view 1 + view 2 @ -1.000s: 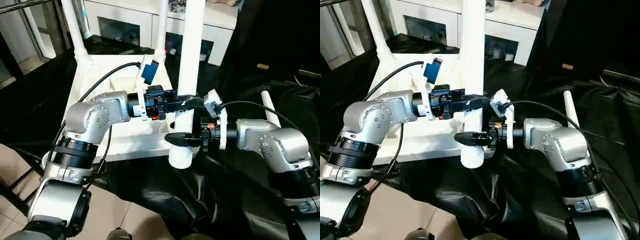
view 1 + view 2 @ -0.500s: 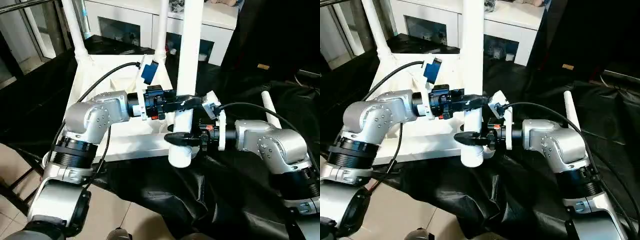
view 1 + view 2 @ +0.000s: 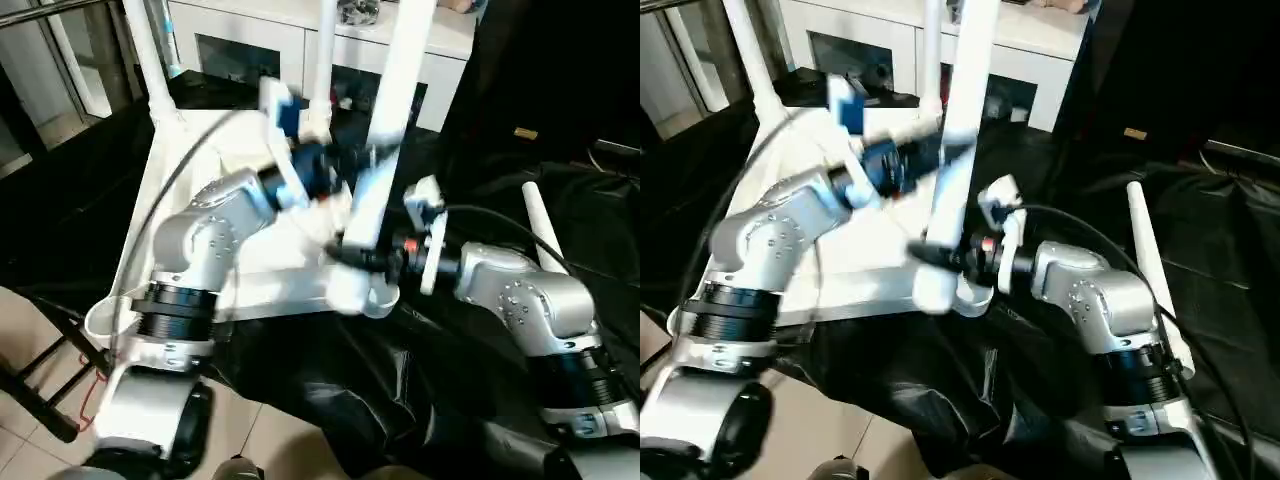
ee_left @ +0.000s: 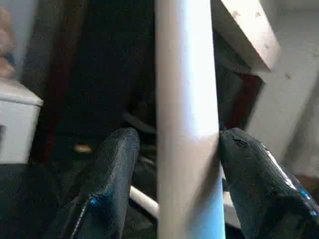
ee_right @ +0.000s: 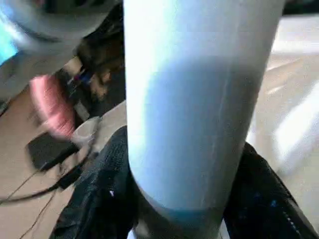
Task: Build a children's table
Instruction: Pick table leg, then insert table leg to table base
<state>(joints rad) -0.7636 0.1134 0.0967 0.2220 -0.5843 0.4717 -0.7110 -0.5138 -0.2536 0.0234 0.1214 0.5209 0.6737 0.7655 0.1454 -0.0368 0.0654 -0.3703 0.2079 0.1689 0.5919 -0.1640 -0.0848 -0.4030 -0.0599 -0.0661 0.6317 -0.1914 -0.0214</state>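
The children's table lies upside down: its white tabletop (image 3: 265,290) rests on the black cloth, and two white legs (image 3: 145,50) stand in its far corners. A third leg (image 3: 397,85) leans with its top to the right and its foot at the near right corner socket (image 3: 372,296). My right gripper (image 3: 362,258) is shut on this leg just above the socket, both fingers (image 5: 99,194) pressed to the tube. Higher up, my left gripper (image 3: 350,165) stands open around the same leg (image 4: 187,99), one finger (image 4: 117,164) clear of it. A loose leg (image 3: 540,225) lies at the right.
A white glass-door cabinet (image 3: 250,40) stands right behind the table. Crumpled black cloth (image 3: 400,390) covers the ground in front and to the right. Tiled floor (image 3: 30,330) and a black bar (image 3: 35,400) are at the lower left.
The leg has tipped from upright to leaning right at its top. My left arm has swung up and back along it, and its fingers have loosened. The right gripper keeps its hold low down.
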